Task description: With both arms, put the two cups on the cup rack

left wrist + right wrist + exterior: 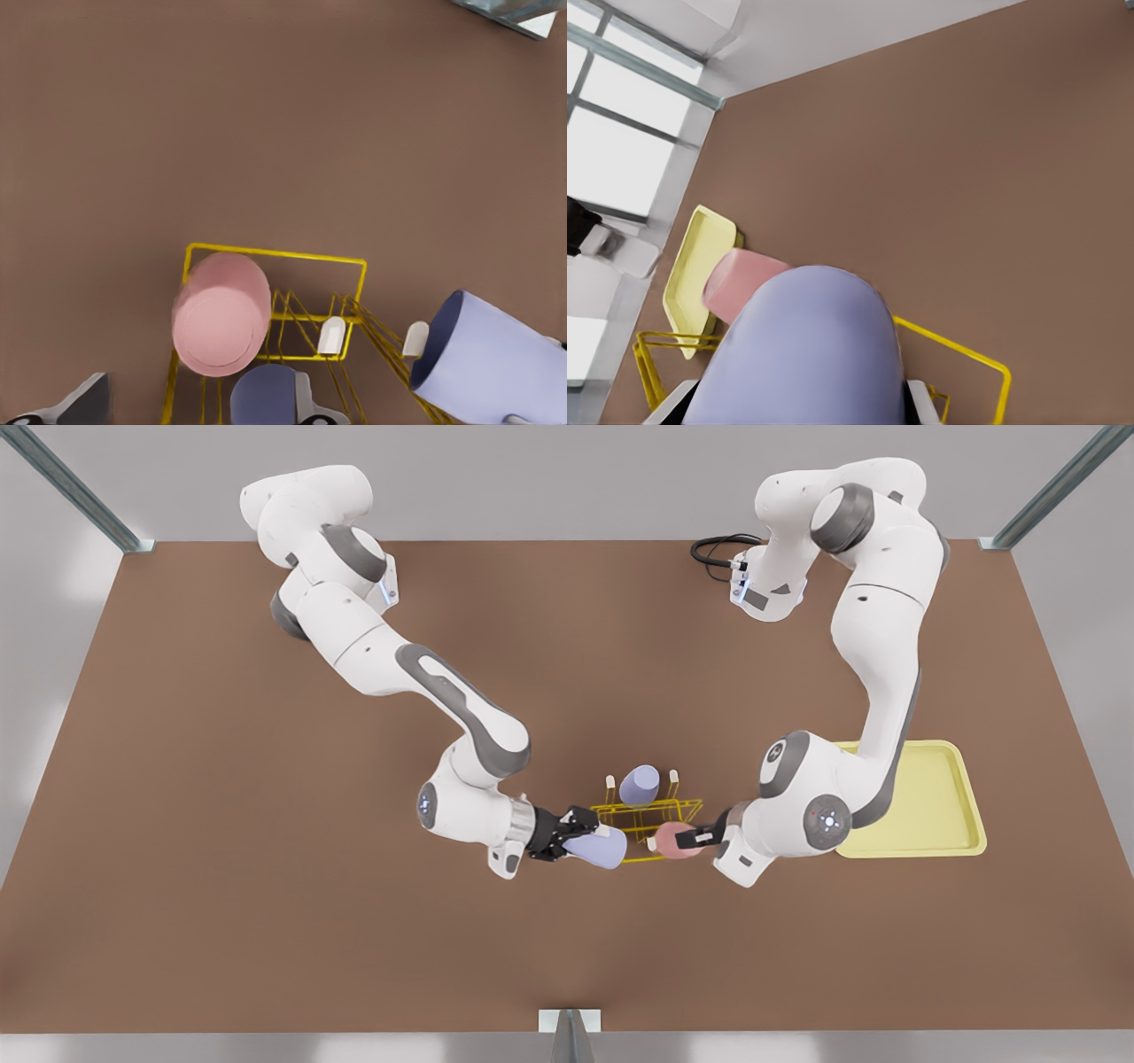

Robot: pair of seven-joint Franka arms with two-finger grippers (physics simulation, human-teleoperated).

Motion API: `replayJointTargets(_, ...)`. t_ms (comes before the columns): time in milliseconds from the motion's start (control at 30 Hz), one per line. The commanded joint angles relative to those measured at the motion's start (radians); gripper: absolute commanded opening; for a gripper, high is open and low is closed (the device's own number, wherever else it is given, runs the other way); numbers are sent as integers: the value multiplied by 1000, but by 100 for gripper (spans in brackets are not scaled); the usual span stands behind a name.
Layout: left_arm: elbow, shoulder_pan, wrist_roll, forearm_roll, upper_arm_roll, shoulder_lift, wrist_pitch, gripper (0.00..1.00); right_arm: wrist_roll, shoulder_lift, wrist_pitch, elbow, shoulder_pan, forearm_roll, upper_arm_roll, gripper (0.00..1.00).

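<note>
The right gripper (571, 840), on the front view's left, has its jaws clamped on the narrow base end of the pale lavender tapered tumbler (598, 849). The tumbler is tipped over on its side, and its wide mouth points toward the near left corner of the small yellow wire cup rack (647, 812), beside a white-tipped peg. In the right wrist view this tumbler (806, 354) sits between the two grey fingertips (924, 398), which are only as far apart as the cup is wide.

The left gripper (704, 835), on the front view's right, is backed off from the salmon pink tumbler (675, 840) at the near right corner of the rack. Its jaws are open and do not press on the cup. In the left wrist view the pink cup (221, 314) turns its flat base to the camera, over the yellow frame.

I judge both cups to be light, stiff and smooth. With the tapered wall, a cup can slide out of the pads toward its narrow end, so a hold low on the body, square across it, seems best. The wire rack also looks light and may shift if a cup pushes a peg.

A second lavender cup (639, 784) already sits on the far side of the rack. The flat pale yellow tray (939, 815) lies on the brown table (266, 912) to the right.
</note>
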Motion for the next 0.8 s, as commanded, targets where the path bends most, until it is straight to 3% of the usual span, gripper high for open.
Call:
replayJointTargets(0,86,39,-172,28,4,-9,-127,100,0,1,6,2,4,-1,1,100)
replayJointTargets(67,170,104,-146,106,-6,-18,-299,100,0,2,6,6,7,-3,1,100)
replayJointTargets(200,176,237,363,161,-6,-118,-527,100,0,33,6,54,21,-3,21,100)
replayJointTargets(233,94,263,584,153,54,-260,-545,100,1,35,5,60,19,-3,33,100)
replayJointTargets(267,-294,63,649,68,363,-548,-267,100,4,35,3,72,19,-3,36,100)
replayJointTargets(300,-450,-117,646,41,524,-673,-170,100,9,32,-3,78,19,-3,37,100)
replayJointTargets(433,-292,-113,649,-6,518,-618,-334,100,14,6,-58,101,-1,-4,36,100)
replayJointTargets(467,-218,-120,655,-3,518,-598,-353,100,53,-59,-150,85,-18,-10,19,100)
replayJointTargets(500,-183,-123,653,-5,516,-587,-354,100,107,-138,-289,77,-32,-15,-62,100)
replayJointTargets(533,-181,-110,653,-70,524,-576,-362,100,168,-255,-525,46,-32,-91,-189,100)
replayJointTargets(567,-175,-54,655,-152,525,-533,-359,100,213,-301,-667,43,-41,-240,-228,100)
replayJointTargets(700,-138,-62,656,-80,518,-517,-363,100,222,-357,-1080,45,-245,-714,-231,100)
replayJointTargets(767,-137,-51,656,-71,518,-517,-365,100,182,-421,-1192,46,-289,-892,-234,100)
